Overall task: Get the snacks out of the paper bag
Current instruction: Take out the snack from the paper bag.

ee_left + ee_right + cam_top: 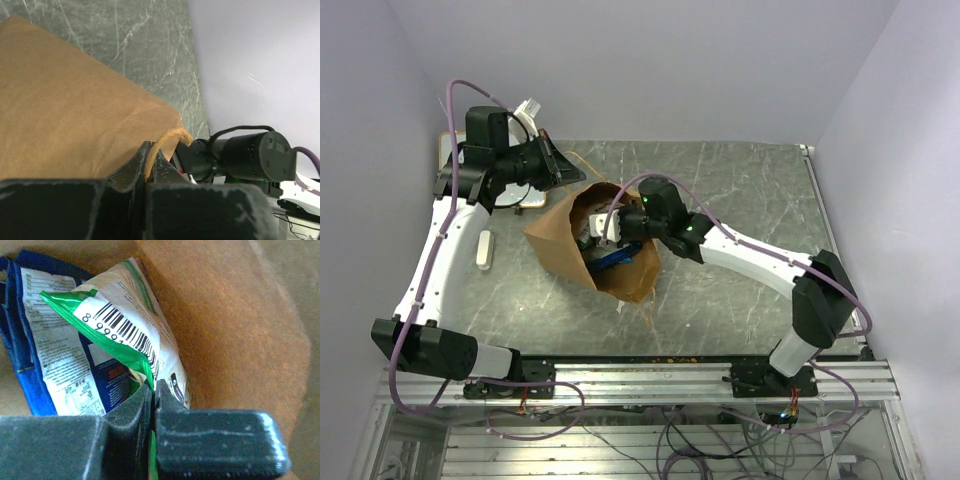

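Note:
The brown paper bag [558,245] stands upright at mid-table, mouth upward. My left gripper [149,150] is shut on the bag's twisted paper handle [167,137] at the bag's top edge [575,178]. Reaching into the bag's mouth, my right gripper [153,386] is shut on the edge of a green snack packet [125,335] with a barcode. A blue snack packet [30,355] lies beside it inside the bag, and a blue packet [615,260] shows at the mouth in the top view.
A white marker-like stick [485,250] lies left of the bag. A small white board [525,198] sits under the left arm's wrist. Walls close in on three sides.

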